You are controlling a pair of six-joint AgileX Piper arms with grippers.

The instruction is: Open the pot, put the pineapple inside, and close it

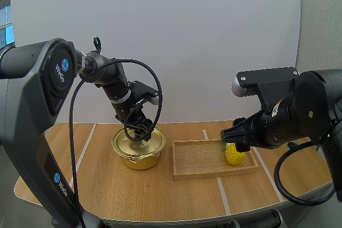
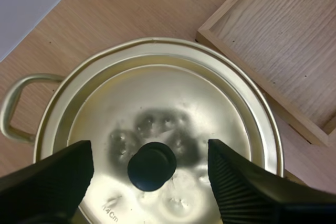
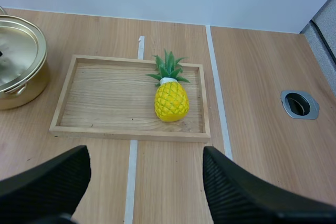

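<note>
The left end effector (image 2: pixel 149 153) is held spread astride the lid knob (image 2: pixel 152 167); the knob could be missed if closure is off-centre. The right end effector (image 3: pixel 145 155) is spread too.

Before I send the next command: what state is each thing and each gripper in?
Pot: closed, upright on the table.
Lid: seated on the pot, not gripped.
Pineapple: lying in the wooden tray, ungrasped.
Left gripper: open, straddling the lid's knob.
Right gripper: open, empty, short of the wooden tray.
</note>
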